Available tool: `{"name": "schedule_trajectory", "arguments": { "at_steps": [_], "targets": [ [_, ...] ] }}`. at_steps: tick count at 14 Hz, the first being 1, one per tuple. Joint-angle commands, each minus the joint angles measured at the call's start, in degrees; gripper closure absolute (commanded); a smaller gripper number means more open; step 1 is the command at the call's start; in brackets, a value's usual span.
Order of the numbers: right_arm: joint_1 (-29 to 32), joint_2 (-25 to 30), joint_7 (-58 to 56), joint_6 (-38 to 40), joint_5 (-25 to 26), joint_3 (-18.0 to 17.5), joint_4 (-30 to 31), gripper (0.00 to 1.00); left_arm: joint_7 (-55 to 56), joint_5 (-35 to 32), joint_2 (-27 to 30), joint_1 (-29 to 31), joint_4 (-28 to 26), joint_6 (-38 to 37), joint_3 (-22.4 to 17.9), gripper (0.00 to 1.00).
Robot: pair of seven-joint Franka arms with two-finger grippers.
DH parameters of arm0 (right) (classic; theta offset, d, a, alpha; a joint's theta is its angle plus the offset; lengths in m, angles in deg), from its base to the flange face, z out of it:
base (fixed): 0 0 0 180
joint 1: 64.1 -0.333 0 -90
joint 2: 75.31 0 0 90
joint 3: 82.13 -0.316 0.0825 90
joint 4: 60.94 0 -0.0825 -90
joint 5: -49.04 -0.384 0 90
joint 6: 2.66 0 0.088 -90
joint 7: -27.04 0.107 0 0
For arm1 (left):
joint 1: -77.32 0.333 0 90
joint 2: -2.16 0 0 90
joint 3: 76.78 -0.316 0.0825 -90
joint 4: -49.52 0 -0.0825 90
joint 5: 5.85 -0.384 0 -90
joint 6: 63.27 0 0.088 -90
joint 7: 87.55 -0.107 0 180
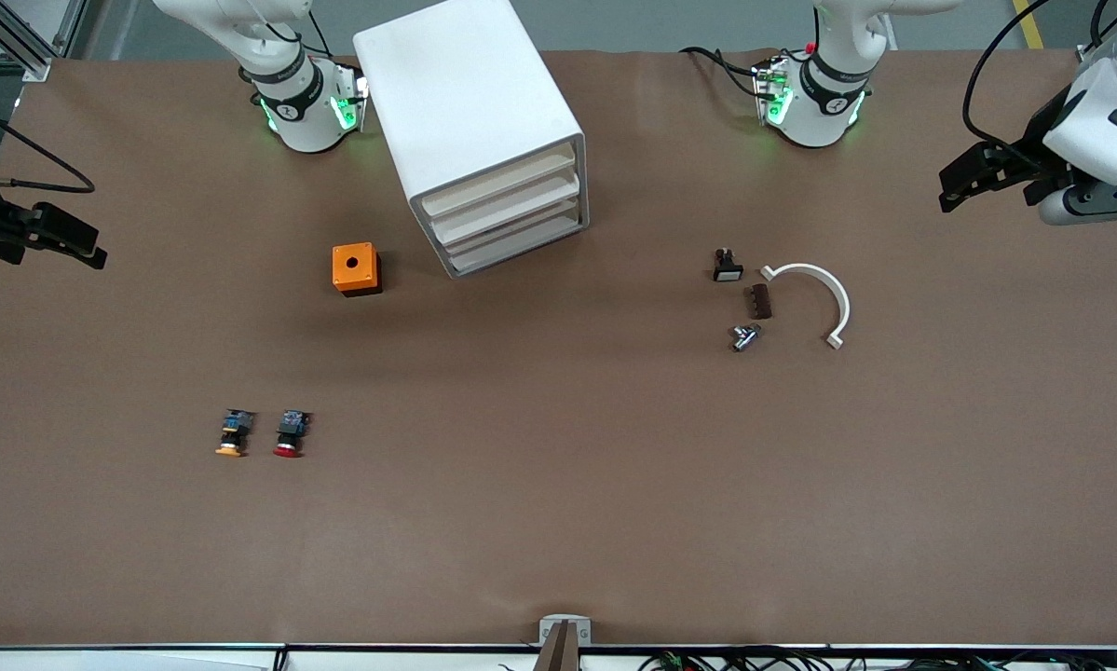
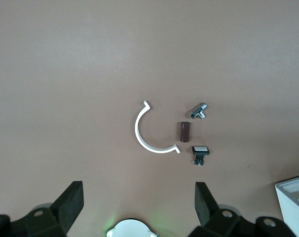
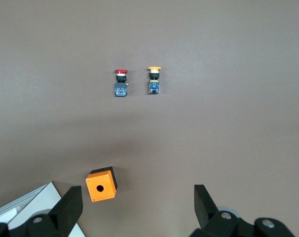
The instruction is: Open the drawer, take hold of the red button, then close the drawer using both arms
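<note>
The white cabinet (image 1: 479, 121) stands between the arm bases. Its three drawers are all shut, and the drawer (image 1: 507, 207) is second from the top. The red-capped button (image 1: 290, 434) lies on its side on the table, nearer the front camera than the cabinet, toward the right arm's end. It also shows in the right wrist view (image 3: 121, 82). My right gripper (image 1: 88, 244) is open and empty in the air at the right arm's end of the table (image 3: 138, 202). My left gripper (image 1: 951, 186) is open and empty at the left arm's end (image 2: 138, 202).
An orange-yellow-capped button (image 1: 234, 434) lies beside the red one. An orange cube with a hole (image 1: 356, 268) sits beside the cabinet. A white arc piece (image 1: 841, 300), a brown block (image 1: 758, 301), a metal fitting (image 1: 744, 336) and a white-capped switch (image 1: 728, 266) lie toward the left arm's end.
</note>
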Motion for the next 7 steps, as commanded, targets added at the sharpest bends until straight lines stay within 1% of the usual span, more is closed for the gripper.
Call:
{"name": "schedule_trajectory", "arguments": {
  "at_steps": [1, 7],
  "targets": [
    [0.13, 1.69, 0.90, -0.60, 1.23, -0.42, 1.59, 0.00, -0.93, 0.95, 0.81, 1.04, 0.00, 0.34, -0.18, 0.01],
    [0.04, 1.78, 0.90, -0.51, 1.14, -0.42, 1.59, 0.00, -0.50, 0.69, -2.17, 0.95, 4.04, 0.34, -0.18, 0.01]
  ]
}}
